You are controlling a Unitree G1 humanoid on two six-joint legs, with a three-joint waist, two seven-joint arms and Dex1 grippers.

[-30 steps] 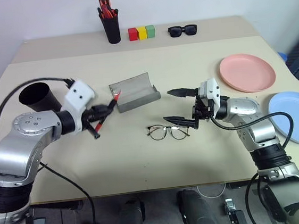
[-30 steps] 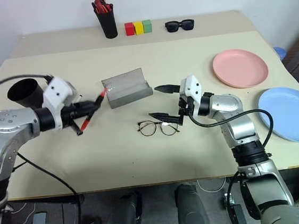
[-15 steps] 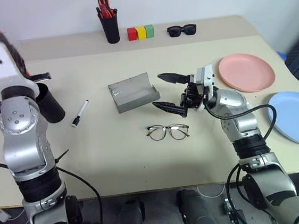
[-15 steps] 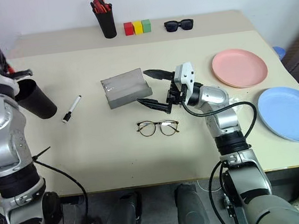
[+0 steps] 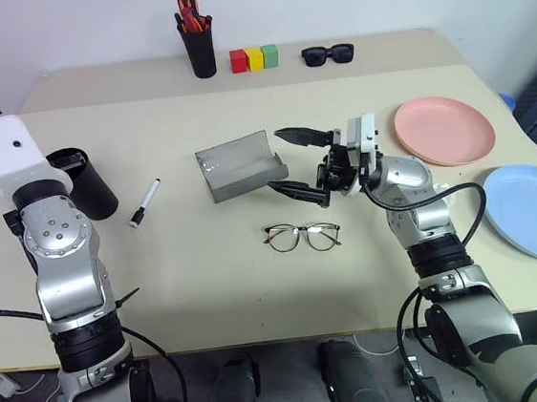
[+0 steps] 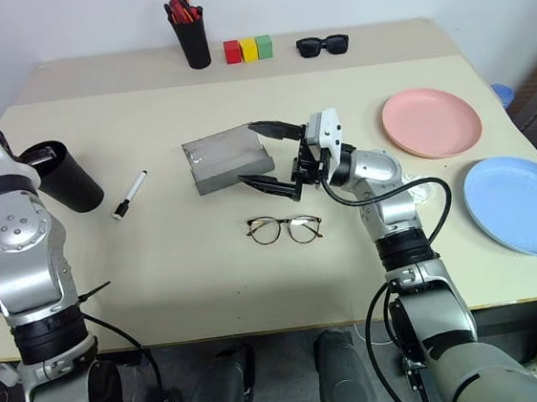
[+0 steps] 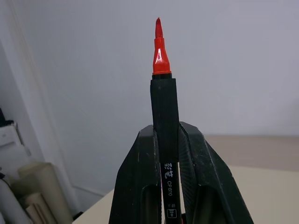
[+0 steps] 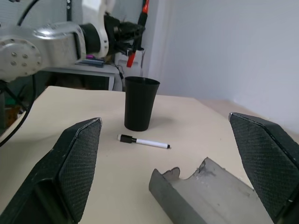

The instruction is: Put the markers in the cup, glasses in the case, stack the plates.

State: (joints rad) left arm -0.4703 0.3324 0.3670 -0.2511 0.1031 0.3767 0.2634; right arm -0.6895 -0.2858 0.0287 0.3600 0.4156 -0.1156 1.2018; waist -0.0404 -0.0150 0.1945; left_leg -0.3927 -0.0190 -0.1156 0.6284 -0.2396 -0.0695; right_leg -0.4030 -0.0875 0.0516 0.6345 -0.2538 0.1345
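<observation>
Near the frame's centre the glasses [image 5: 302, 237] are seen lying on the table [image 5: 210, 284]; just above them the right gripper [image 5: 295, 163] is held wide apart beside the open case [image 5: 240, 166]. At left, the white marker [image 5: 144, 203] lies by the cup [image 5: 86, 182], while the red-tipped marker [image 7: 164, 116] is clamped in the left gripper [image 7: 164, 154]. The plates [image 5: 444, 130] are seen unstacked at right

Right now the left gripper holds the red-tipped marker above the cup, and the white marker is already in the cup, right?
Not quite: the white marker lies on the table beside the cup, as the left eye view shows. The left gripper does hold the red-tipped marker.
</observation>
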